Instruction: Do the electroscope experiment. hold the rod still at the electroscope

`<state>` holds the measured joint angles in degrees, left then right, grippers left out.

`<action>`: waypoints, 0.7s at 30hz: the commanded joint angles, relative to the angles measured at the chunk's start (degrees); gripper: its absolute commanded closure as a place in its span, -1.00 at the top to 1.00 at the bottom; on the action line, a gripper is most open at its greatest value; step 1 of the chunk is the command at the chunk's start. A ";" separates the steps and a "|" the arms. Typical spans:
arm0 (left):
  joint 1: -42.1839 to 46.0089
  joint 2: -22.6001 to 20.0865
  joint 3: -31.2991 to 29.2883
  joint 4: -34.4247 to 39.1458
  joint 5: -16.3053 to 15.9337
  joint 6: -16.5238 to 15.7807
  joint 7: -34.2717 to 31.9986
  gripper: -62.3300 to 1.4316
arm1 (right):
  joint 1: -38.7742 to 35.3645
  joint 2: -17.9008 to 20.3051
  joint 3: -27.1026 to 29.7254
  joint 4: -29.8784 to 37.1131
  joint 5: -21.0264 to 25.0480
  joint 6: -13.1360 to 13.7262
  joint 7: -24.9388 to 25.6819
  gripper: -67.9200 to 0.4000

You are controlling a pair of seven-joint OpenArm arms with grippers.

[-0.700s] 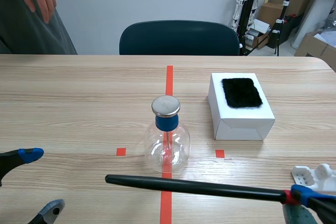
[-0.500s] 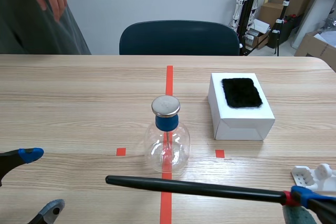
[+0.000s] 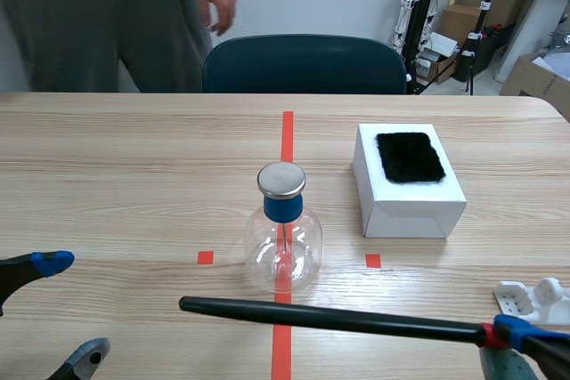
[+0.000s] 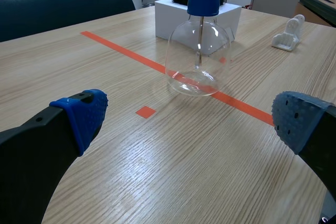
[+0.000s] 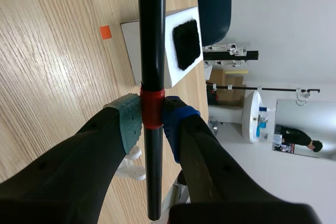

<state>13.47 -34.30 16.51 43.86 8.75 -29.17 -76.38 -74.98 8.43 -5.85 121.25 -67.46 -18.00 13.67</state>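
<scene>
Now | right gripper (image 5: 152, 120) pinching rod (image 3: 329, 316) level beside electroscope (image 3: 283, 239) | left gripper (image 4: 191, 121) spread, low

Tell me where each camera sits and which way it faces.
Scene view: between the arms, facing forward; round glass electroscope flask centre, left gripper and right gripper at the sides.
Left wrist view: behind the open left gripper, facing the flask.
Right wrist view: behind the right gripper, shut on the long black rod; white box beyond.
Shared: scene and left wrist both show the flask.
</scene>
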 commanded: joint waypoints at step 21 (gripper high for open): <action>-0.28 -0.13 0.02 0.83 -0.57 -0.13 -0.79 1.00 | 13.27 2.12 1.79 0.90 3.93 -8.57 -12.48 -0.92</action>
<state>13.45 -34.30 16.51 43.86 8.75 -29.17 -76.36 -63.46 8.86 -5.08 121.23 -63.70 -25.63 1.74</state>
